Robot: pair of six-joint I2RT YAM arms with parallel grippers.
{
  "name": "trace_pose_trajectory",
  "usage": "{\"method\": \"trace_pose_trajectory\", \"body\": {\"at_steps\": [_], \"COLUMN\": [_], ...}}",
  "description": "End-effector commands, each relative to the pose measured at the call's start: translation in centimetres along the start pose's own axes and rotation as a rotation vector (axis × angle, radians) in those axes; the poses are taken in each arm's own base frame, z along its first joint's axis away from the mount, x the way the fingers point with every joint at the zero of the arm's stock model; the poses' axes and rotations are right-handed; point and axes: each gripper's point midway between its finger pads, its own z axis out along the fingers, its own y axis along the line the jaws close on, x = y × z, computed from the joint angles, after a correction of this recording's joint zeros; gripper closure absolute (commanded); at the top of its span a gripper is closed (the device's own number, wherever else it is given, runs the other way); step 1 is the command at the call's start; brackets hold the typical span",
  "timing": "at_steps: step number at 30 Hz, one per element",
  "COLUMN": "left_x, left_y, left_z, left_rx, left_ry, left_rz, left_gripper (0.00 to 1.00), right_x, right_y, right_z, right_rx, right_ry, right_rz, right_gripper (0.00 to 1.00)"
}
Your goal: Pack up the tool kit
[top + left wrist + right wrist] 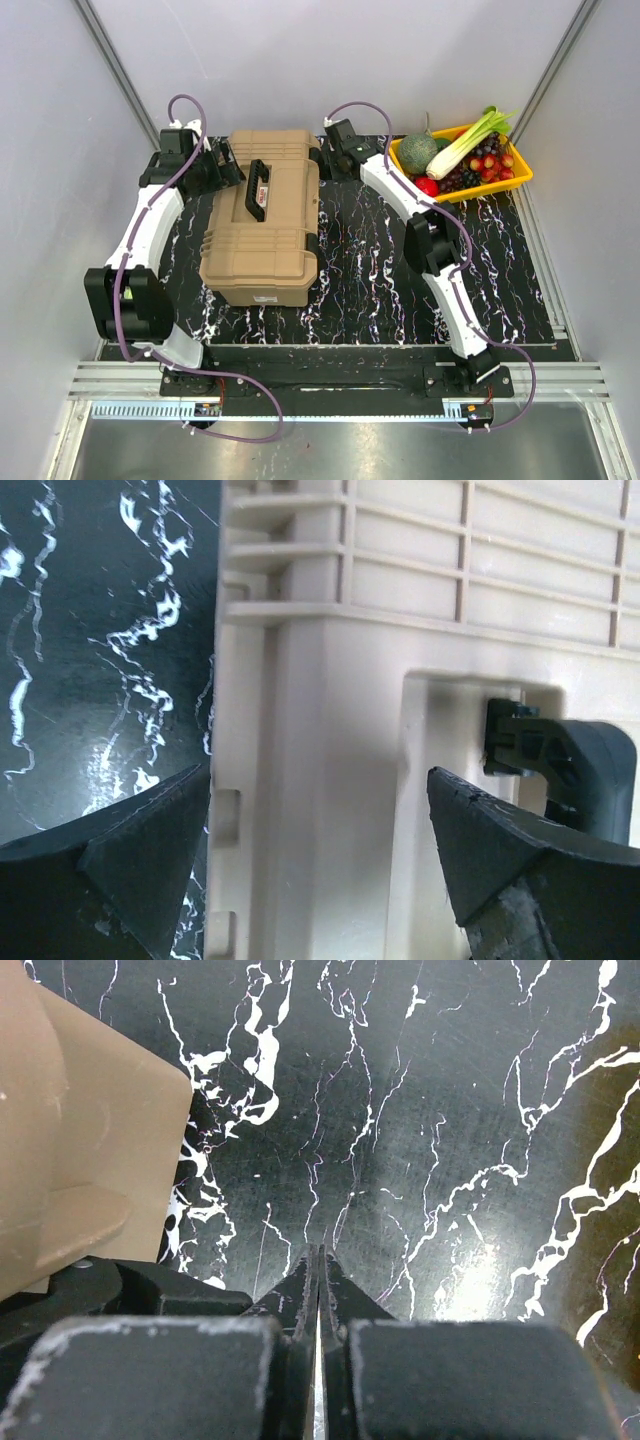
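Marbled tabletop; shut toolbox, inside unseen; left hand spread, right hand pressed together.

The left gripper has its two dark fingers spread wide, low in the view, straddling a corner of the tan toolbox. One fingertip sits over the black, white-veined bench right at the box's edge. The other is in front of a recess in the ribbed lid, where the black carry handle sits.
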Motion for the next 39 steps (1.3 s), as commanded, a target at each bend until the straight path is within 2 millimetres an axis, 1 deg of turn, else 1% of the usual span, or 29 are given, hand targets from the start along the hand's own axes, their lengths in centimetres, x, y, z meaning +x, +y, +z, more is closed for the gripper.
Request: {"method": "trace_pose_trajectory", "body": {"at_steps": [1, 3, 4, 5, 9, 12, 16, 18, 22, 25, 27, 30, 34, 37, 38, 39], "left_x": [1.2, 2.1, 2.5, 3.3, 5.1, 6.5, 8.2, 8.8, 9.8, 9.9, 9.8, 9.3, 8.2, 7.3, 6.9, 6.4], "left_y": [-1.9, -2.3, -2.5, -2.7, -3.5, -4.1, -5.1, -5.5, -6.1, -6.6, -6.9, -7.9, -9.5, -10.3, -10.3, -10.0], "left_z": [0.1, 0.2, 0.2, 0.4, 0.8, 1.2, 1.6, 1.8, 2.4, 2.6, 2.8, 3.0, 3.6, 3.9, 4.0, 4.1], "left_rx": [0.121, 0.154, 0.167, 0.194, 0.25, 0.278, 0.309, 0.328, 0.35, 0.369, 0.387, 0.434, 0.501, 0.527, 0.516, 0.49], "left_ry": [0.045, 0.068, 0.079, 0.1, 0.139, 0.177, 0.217, 0.232, 0.264, 0.272, 0.272, 0.266, 0.248, 0.24, 0.23, 0.213], "left_rz": [-0.022, -0.025, -0.03, -0.038, -0.049, -0.046, -0.028, -0.03, -0.042, -0.047, -0.058, -0.081, -0.098, -0.102, -0.101, -0.096], "left_gripper": [0.09, 0.12, 0.15, 0.21, 0.3, 0.34, 0.38, 0.41, 0.43, 0.43, 0.44, 0.44, 0.44, 0.44, 0.44, 0.43], "right_x": [-1.2, -0.8, -0.7, -0.7, -0.2, 0.1, 0.6, 0.8, 1.3, 1.5, 1.2, 0.6, -0.3, -0.9, -1.3, -1.2], "right_y": [1.7, 2.5, 3.0, 3.6, 5.7, 6.7, 8.3, 9.2, 10.9, 11.8, 12.4, 13.1, 13.2, 13.5, 13.0, 12.2], "right_z": [-0.2, 0.5, 0.7, 0.9, 1.7, 2.1, 2.4, 2.4, 2.4, 2.5, 2.4, 2.3, 2.2, 1.7, 1.5, 1.6], "right_rx": [-0.069, -0.114, -0.14, -0.171, -0.27, -0.314, -0.354, -0.398, -0.474, -0.52, -0.549, -0.579, -0.582, -0.63, -0.621, -0.601], "right_ry": [-0.035, -0.027, -0.024, -0.03, -0.036, -0.034, -0.038, -0.032, -0.028, -0.029, -0.039, -0.053, -0.093, -0.087, -0.09, -0.082], "right_rz": [-0.08, -0.089, -0.089, -0.088, -0.093, -0.09, -0.093, -0.063, 0.003, 0.06, 0.104, 0.17, 0.216, 0.26, 0.282, 0.31], "right_gripper": [1.0, 1.0, 1.0, 1.0, 1.0, 1.0, 1.0, 1.0, 1.0, 1.0, 1.0, 1.0, 1.0, 1.0, 1.0, 1.0]}}
